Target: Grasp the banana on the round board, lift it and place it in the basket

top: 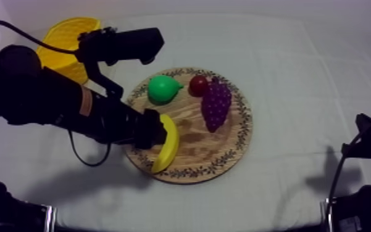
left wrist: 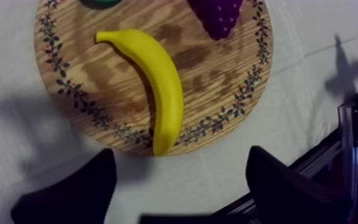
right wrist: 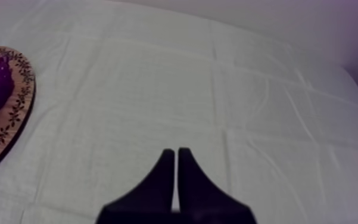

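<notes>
Wide open, the left gripper (left wrist: pixel 181 156) holds its two black fingers (left wrist: pixel 77 190) far apart with nothing between them, over the white cloth just off the rim of the round wooden board with a patterned rim (left wrist: pixel 97 71). The curved yellow toy banana (left wrist: pixel 157 83) lies flat on that board, one tip at the rim nearest the fingers.

From above, the left gripper (top: pixel 154 131) sits left of centre at the banana's (top: pixel 168 148) upper end; whether they touch I cannot tell. On the wooden board (top: pixel 225 154), the green toy pear (top: pixel 163 88), small red fruit (top: pixel 198 84) and purple bunch of grapes (top: pixel 215 105) lie above the banana. The yellow basket (top: pixel 70 34) stands at upper left, partly behind the arm.

The right gripper (right wrist: pixel 176 173) is closed into a narrow wedge over bare grey-white cloth (right wrist: pixel 246 89).
</notes>
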You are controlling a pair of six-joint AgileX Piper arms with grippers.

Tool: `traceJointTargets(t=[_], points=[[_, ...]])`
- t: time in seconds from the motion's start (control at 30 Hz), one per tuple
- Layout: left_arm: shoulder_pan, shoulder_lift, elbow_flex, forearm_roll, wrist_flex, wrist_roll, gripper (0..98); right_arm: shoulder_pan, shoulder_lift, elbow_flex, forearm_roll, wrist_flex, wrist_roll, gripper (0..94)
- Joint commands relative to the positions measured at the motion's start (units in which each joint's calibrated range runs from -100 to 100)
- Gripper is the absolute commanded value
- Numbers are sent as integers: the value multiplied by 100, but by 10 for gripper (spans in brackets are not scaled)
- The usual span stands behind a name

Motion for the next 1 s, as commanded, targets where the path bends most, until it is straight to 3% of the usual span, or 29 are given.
traceJointTargets(t=[0.0, 0.33, 0.53, 0.67, 0.97], points=[[-1, 48, -20, 46, -19, -61, 849, 0, -2, 2, 1, -3, -1, 3], [-139, 623, -294, 289, -50, -402, 862, 0, -2, 2, 1, -3, -1, 3], [-287, 1236, -535, 531, 44, -531, 864, 0, -2, 2, 1, -3, -1, 3], [-397, 1721, -834, 694, 303, -557, 865, 0, -2, 2, 1, -3, -1, 3], [-470, 2849, -1702, 837, 1049, -595, 911, 0, -2, 2, 1, -3, -1, 3]])
